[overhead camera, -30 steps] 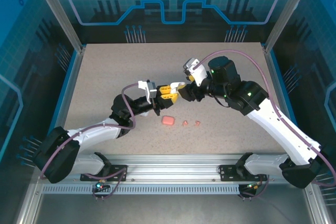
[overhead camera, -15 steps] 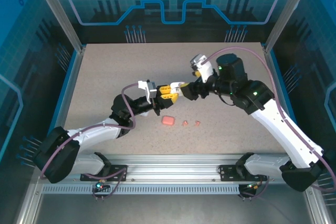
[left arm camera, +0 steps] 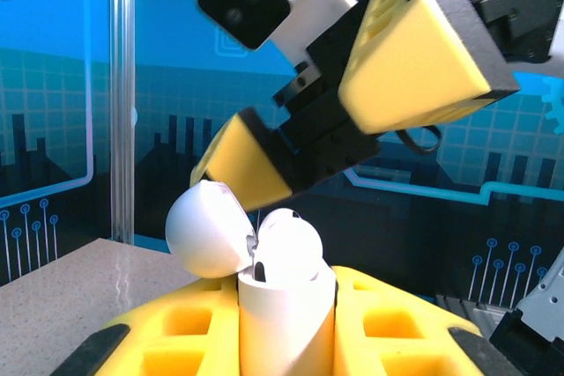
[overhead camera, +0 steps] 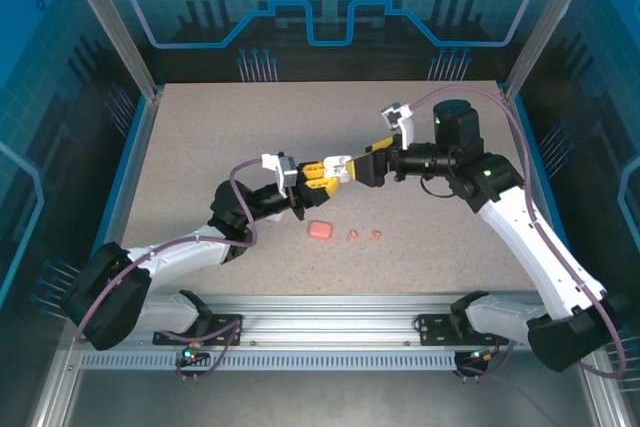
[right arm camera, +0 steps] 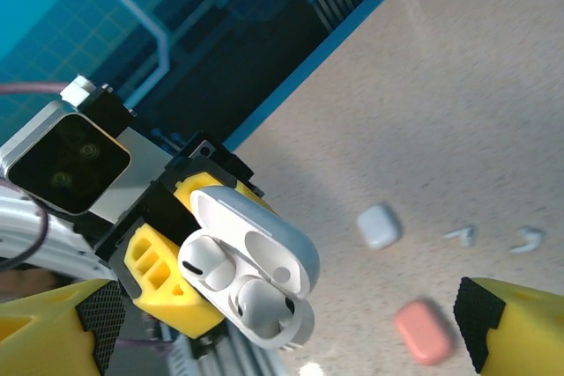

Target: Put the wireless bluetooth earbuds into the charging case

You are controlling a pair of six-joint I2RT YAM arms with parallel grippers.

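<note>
Release — right gripper point(overhead camera: 360, 155) now stands spread wide, drawn back; left gripper point(overhead camera: 318, 175) pinches the open case point(right arm camera: 264, 257), two buds point(right arm camera: 204, 261) seated — this pair looks done.

Speckled beige tabletop point(overhead camera: 200, 127), blue circuit-patterned wall panels point(overhead camera: 330, 7), aluminium corner posts point(overhead camera: 105, 17), metal front rail point(overhead camera: 330, 309)

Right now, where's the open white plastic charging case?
In the top view, the white case is clamped in the left end effector over mid-table, facing the open right end effector.
</note>
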